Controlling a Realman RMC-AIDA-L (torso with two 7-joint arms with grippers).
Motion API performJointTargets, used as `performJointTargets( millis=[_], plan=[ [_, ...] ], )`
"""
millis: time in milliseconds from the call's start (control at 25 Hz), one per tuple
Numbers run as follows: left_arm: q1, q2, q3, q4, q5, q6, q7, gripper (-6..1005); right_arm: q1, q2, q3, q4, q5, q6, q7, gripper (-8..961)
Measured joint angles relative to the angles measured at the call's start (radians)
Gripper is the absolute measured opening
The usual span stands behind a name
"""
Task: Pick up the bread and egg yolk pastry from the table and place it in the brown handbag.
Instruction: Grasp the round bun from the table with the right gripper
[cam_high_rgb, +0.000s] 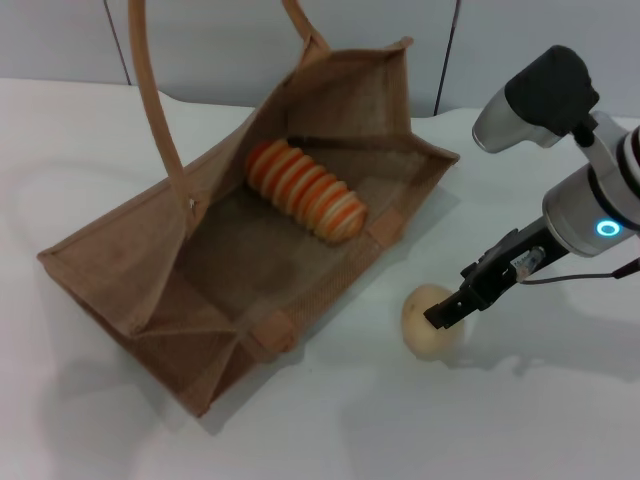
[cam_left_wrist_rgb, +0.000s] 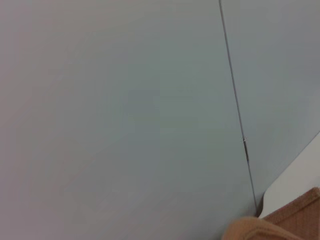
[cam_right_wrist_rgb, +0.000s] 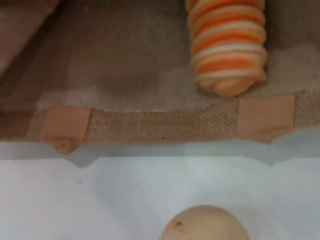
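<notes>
From my head camera I see the brown handbag lying open on its side on the white surface, its mouth gaping toward me and one long handle arching up over it. The bread lies inside the bag on the lower wall, toward the far end, its orange and cream ridges plain to see. My right wrist camera shows the same loaf resting just behind the bag's stitched edge.

The egg yolk pastry sits on the surface just outside the bag's near edge, apart from it. My right gripper is down at the pastry, its dark tip over the ball's top right side. I cannot tell how far the jaws stand apart or whether they grip it. In the right wrist camera the pastry shows as a pale dome on the white surface.

My left gripper is out of sight; its wrist camera looks at a grey wall and a corner of the bag.
</notes>
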Motion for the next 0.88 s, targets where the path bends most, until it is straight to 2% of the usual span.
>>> performJointTargets(
  millis=[440, 880],
  plan=[
    [-0.004, 0.0, 0.0, -0.001, 0.0, 0.001, -0.003, 115, -0.005, 0.004, -0.004, -0.004, 0.021, 0.015, -0.001, 874],
    [-0.008, 0.001, 0.0, -0.001, -0.005, 0.001, -0.007, 115, 0.008, 0.004, -0.029, 0.082, 0.025, -0.076, -0.002, 870]
  ],
)
